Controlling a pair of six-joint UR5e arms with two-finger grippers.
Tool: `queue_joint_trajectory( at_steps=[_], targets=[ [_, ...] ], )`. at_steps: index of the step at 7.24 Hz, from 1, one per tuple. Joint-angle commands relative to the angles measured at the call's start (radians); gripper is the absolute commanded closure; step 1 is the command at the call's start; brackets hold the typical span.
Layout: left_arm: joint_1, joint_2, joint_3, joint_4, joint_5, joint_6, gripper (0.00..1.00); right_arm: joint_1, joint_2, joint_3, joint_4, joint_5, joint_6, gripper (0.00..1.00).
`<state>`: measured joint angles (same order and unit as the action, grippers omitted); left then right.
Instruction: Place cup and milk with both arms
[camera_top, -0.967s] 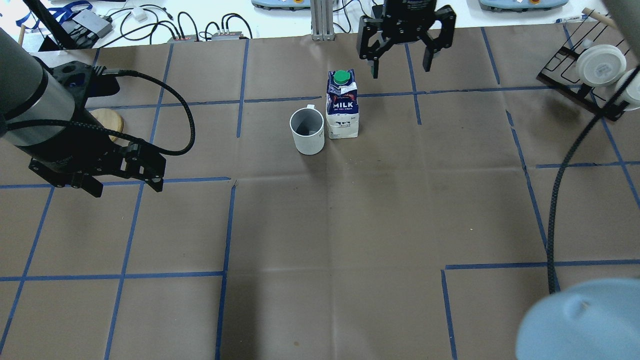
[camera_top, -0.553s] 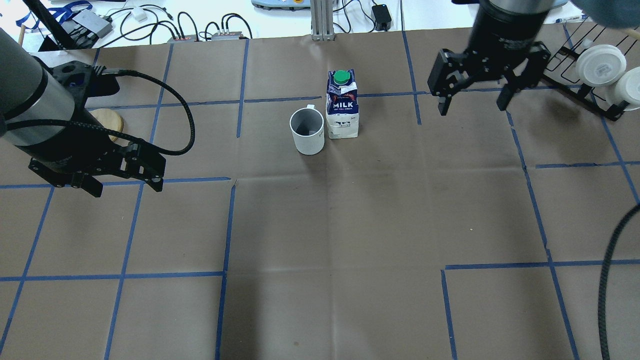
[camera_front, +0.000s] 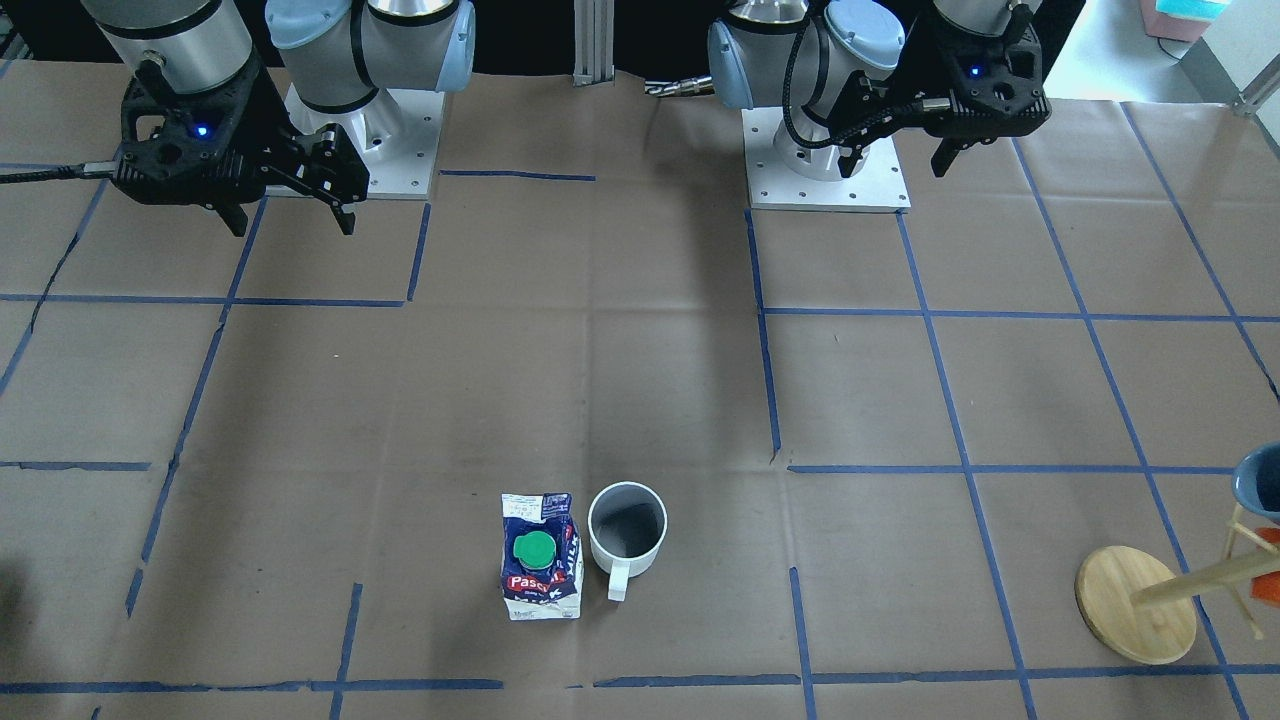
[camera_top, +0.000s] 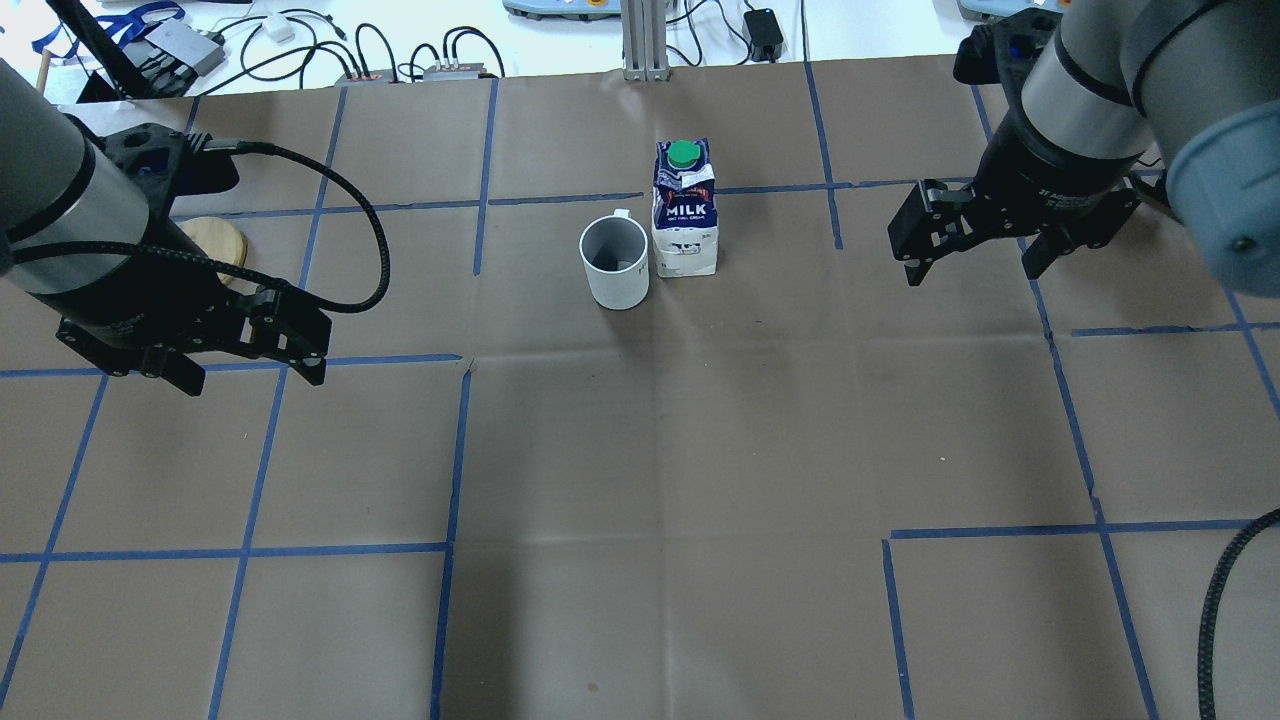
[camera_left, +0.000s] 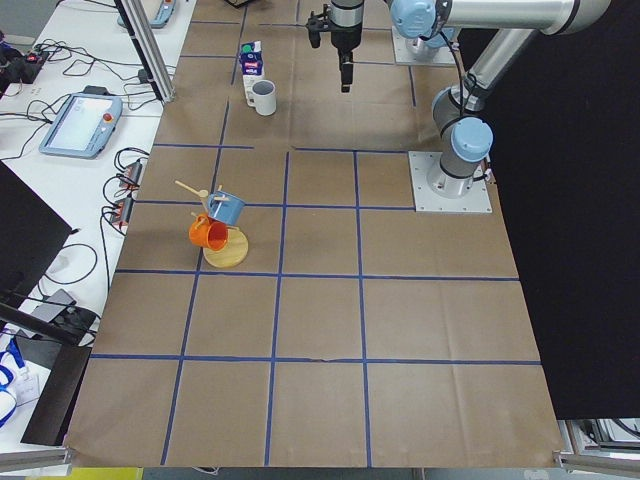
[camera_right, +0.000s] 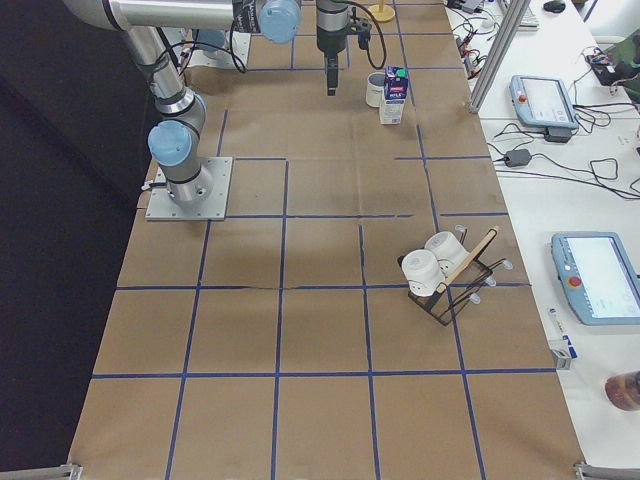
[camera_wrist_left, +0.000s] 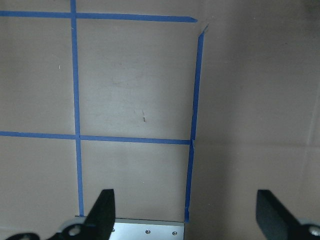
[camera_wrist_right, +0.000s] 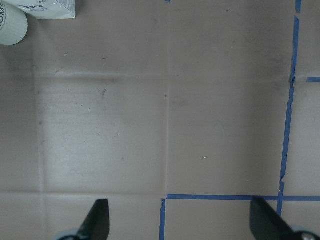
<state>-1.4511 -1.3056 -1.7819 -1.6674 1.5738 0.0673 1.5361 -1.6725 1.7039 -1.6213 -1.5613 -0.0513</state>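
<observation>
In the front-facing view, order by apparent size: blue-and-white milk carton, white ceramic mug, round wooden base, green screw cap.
round wooden base
milk carton and white mug, nearly alike
green screw cap, smallest

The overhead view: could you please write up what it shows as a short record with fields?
cup: upright on the table, handle turned away from the robot
milk carton: upright, green cap on, close beside the cup on the robot's right
left hand: open, holding nothing, above the table far left of the cup
right hand: open, holding nothing, above the table far right of the carton
wooden stand: round base, partly hidden behind the left arm
</observation>
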Motion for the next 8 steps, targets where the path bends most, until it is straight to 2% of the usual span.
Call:
queue_joint_trajectory(
  at_steps=[1, 8],
  targets=[
    [0.0, -0.001, -0.001, 0.0, -0.001, 0.0, 0.0, 0.001, -0.001, 0.003, 0.0, -0.002, 0.028, 0.0],
    [0.0, -0.001, 0.003, 0.0, 0.0, 0.0, 0.0, 0.002, -0.016, 0.01, 0.001, 0.001, 0.028, 0.0]
  ],
)
